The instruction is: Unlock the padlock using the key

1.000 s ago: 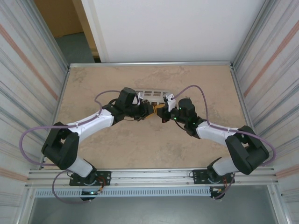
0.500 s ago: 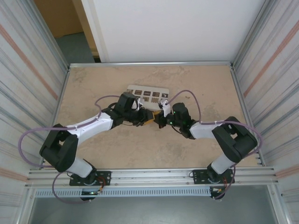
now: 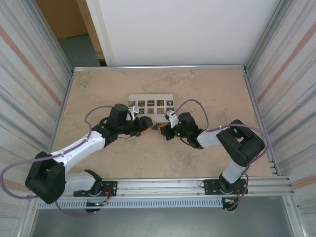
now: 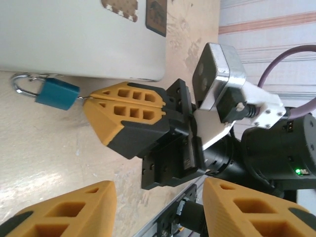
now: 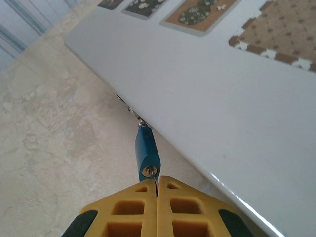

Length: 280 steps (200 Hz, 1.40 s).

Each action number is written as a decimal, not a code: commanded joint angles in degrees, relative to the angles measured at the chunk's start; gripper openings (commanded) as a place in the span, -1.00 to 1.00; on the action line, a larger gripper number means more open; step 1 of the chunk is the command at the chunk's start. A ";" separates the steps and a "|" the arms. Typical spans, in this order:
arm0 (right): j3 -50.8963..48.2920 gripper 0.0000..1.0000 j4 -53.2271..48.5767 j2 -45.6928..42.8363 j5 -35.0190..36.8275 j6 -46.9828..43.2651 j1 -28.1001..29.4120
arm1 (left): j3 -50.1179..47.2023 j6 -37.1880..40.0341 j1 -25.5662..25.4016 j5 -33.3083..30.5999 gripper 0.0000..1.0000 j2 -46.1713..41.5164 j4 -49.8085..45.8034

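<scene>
1. The padlock (image 4: 57, 94), a tiny blue thing, lies flat on the beige table (image 3: 98, 89). It is just off the near edge of the pale box (image 3: 150, 103), at the box's 6 o'clock seen from above.
2. Its little metal shackle (image 4: 21, 84) points along the box and sits right at that edge. I can't make out whether the two touch.
3. The right gripper (image 5: 157, 183) comes at the padlock from about 4 o'clock in the overhead view. Its yellow fingers are pressed together with no gap, and their tips are right at the padlock's keyhole end.
4. A thin sliver of metal, the key (image 5: 155, 178), shows between those pinched tips and the keyhole (image 5: 149, 171). The rest of it is buried in the grip, and how far it sits in the lock I can't tell.
5. The left gripper (image 4: 160, 197) is near the padlock at its 9 o'clock from above. Its jaws are spread wide, the two yellow fingers well apart and holding nothing. It does not touch the lock.
6. In the left wrist's camera, the right gripper and the padlock lie out beyond those spread fingers. The padlock is toward 10 o'clock and the box edge runs across 12.
7. The box lies flat on the table with dark patterned squares on its top face, at 12 o'clock from both grippers.
8. The two arms reach in from the near edge and meet almost nose to nose at mid-table, each with a purple cable looping over it.
</scene>
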 commanded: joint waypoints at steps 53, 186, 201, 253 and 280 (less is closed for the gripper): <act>2.63 -1.00 -12.40 -4.97 0.24 11.76 1.25 | -17.11 -10.09 -0.70 -13.62 0.13 -11.36 18.55; 6.02 -1.00 -18.46 -3.76 0.52 32.14 2.02 | -28.77 -22.94 -9.09 -31.91 0.22 -9.99 40.42; 6.00 -1.00 -18.26 -3.48 0.70 33.57 2.23 | -28.46 -24.49 -9.35 -31.47 0.20 -7.36 41.65; 6.05 -1.00 -18.89 -3.93 1.75 34.33 2.92 | -27.36 -25.46 -10.49 -31.55 0.19 1.13 45.98; 6.31 -1.00 -19.09 -4.10 1.53 35.08 2.88 | -27.67 -26.49 -10.51 -32.15 0.17 5.70 52.35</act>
